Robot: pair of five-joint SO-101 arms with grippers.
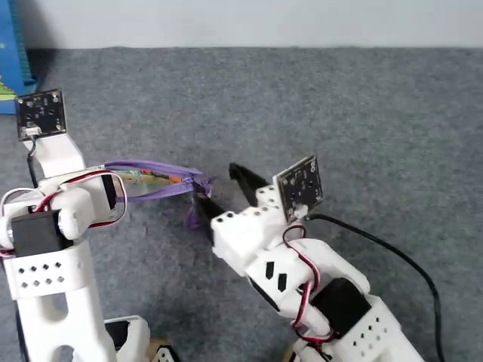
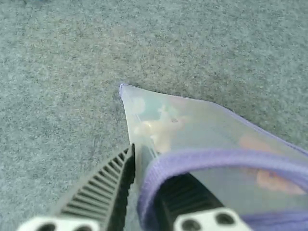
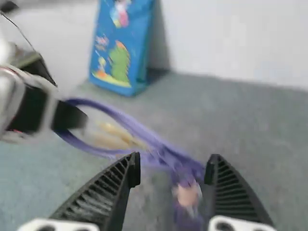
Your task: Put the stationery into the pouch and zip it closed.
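In the high view the purple pouch [image 1: 158, 181] stretches over the grey table [image 1: 362, 113] between the left gripper [image 1: 113, 192] and the right gripper [image 1: 215, 179]. In the left wrist view the left gripper [image 2: 144, 187] pinches the pouch's [image 2: 192, 125] purple rim (contents blurred). In the right wrist view the right gripper [image 3: 173, 159] has its jaws spread around the pouch's [image 3: 125, 130] far end, with a blue box [image 3: 122, 43] behind.

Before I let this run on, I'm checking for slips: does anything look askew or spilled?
The pouch is not lying flat: the left tool pinches its purple rim and holds it on edge, stretched toward the open right tool at its zipper end. Nothing looks spilled.
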